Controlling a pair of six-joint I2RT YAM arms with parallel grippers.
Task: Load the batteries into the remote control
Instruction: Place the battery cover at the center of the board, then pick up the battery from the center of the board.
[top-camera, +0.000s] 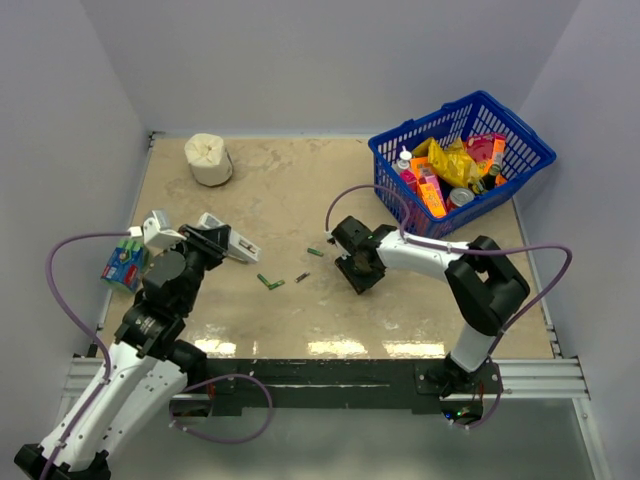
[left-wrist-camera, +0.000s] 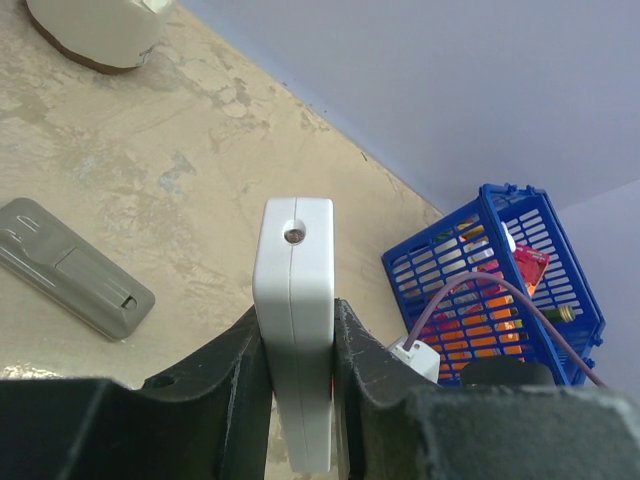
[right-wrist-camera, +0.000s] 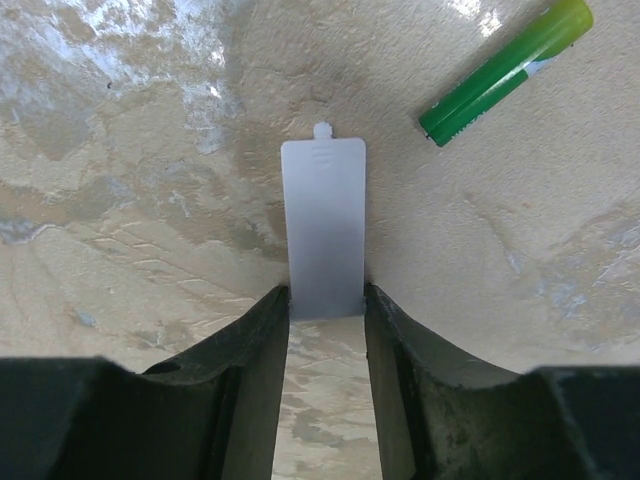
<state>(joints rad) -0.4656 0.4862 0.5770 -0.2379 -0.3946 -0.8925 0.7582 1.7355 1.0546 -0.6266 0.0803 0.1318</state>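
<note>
Both grip: left tool (left-wrist-camera: 293, 335) the remote control (left-wrist-camera: 293, 265), right tool (right-wrist-camera: 325, 305) its back cover (right-wrist-camera: 322, 220); batteries (top-camera: 271, 283) loose mid-frame, seemingly unloaded

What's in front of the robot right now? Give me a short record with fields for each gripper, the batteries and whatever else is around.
left gripper: shut on the remote control
right gripper: fingers flank the near end of the white back cover; firm grip unclear
loose batteries: several, lying between the arms
green cell: beside the cover, apart from it
sponge pack: far left edge
basket: back right, full of packages
white roll: back left
</note>
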